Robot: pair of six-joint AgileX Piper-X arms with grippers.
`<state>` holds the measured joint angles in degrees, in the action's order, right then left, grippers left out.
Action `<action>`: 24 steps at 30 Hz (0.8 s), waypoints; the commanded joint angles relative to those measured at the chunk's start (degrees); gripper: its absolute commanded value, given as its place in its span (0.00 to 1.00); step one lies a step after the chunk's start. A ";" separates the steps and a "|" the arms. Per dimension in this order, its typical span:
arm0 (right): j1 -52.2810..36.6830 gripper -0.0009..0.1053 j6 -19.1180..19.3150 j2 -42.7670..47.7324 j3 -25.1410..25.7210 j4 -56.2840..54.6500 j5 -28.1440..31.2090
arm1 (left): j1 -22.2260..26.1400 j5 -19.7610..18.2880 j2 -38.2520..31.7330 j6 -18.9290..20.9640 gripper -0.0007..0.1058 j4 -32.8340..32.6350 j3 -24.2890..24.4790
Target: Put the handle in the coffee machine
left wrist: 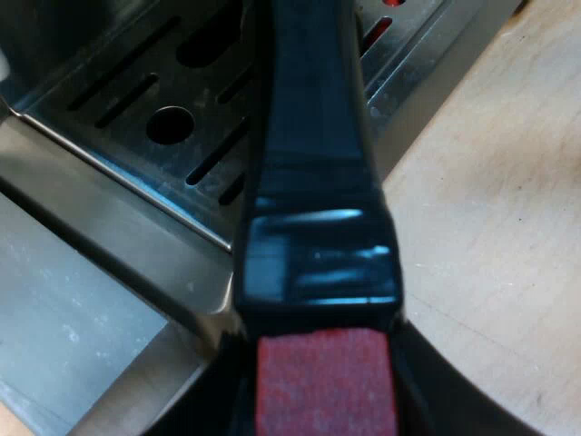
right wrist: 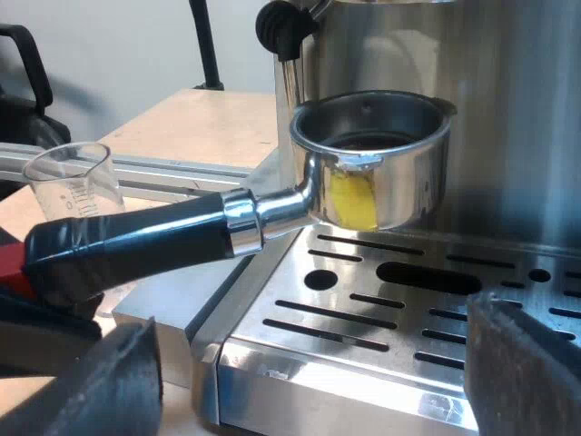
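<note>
The metal holder [right wrist: 372,163] hangs upright in the air above the machine's slotted drip tray [right wrist: 363,341], close to the steel front of the espresso machine [right wrist: 508,109]. Its basket is open at the top, and its dark handle [right wrist: 136,241] reaches away from the machine. My left gripper [left wrist: 325,400] is shut on the handle's red end [left wrist: 325,377], and the handle [left wrist: 313,136] stretches out over the tray [left wrist: 136,100]. My right gripper [right wrist: 318,381] stands open near the tray's front edge, with nothing between its fingers [right wrist: 109,381].
A clear measuring glass [right wrist: 73,182] stands on the wooden table [left wrist: 490,227] beyond the handle, beside a metal rail [right wrist: 163,168]. A black knob [right wrist: 281,27] sticks out of the machine above the holder. The tray's rim stands proud of the table.
</note>
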<state>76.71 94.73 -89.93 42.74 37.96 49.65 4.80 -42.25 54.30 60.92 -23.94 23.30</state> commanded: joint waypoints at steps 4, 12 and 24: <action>0.17 0.67 0.69 0.12 0.43 0.82 -1.63 | 0.04 -3.13 -0.57 -0.45 0.01 2.04 0.82; 0.17 0.67 0.82 0.12 0.43 0.82 -8.31 | 0.04 -3.13 -0.57 -0.45 0.01 2.04 0.82; 0.17 0.67 4.55 0.12 0.43 0.82 -6.64 | 0.04 -3.13 2.20 -0.45 0.01 1.87 0.82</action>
<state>76.71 98.54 -89.93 42.74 37.96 42.06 4.80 -42.35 56.69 60.92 -23.94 23.30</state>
